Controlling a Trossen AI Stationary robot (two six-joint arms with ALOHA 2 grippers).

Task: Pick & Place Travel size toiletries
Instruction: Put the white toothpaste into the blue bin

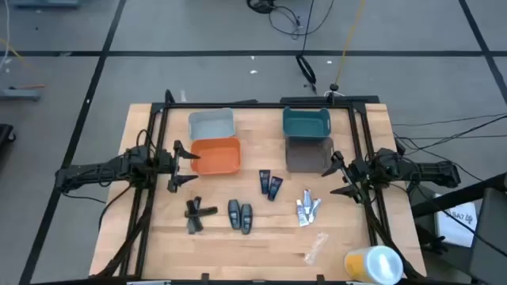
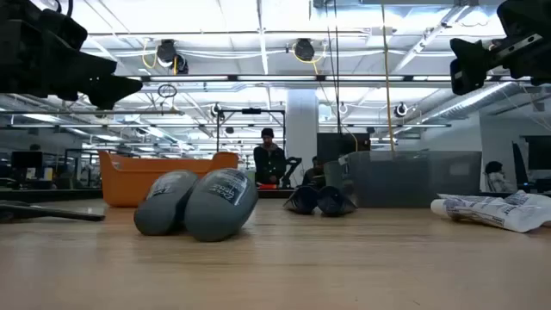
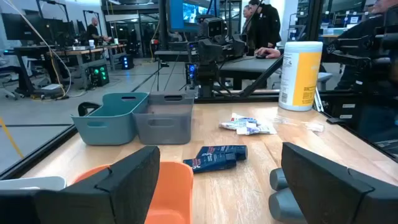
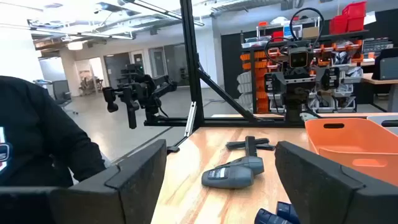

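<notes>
Orange bin [image 1: 215, 155], teal bin [image 1: 306, 121], dark blue tubes [image 1: 270, 184], yellow-white cylinder [image 1: 372, 263].

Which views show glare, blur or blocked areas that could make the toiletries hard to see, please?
Low view: bright ceiling lights glare behind the grey ovals; white tubes soft. High view: evenly lit, no harsh shadows. Right wrist view: a dark shape fills one side.

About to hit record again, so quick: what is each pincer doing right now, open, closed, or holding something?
Left pincer: open, holding nothing, beside the orange bin.
Right pincer: open, holding nothing, beside the grey bin.
</notes>
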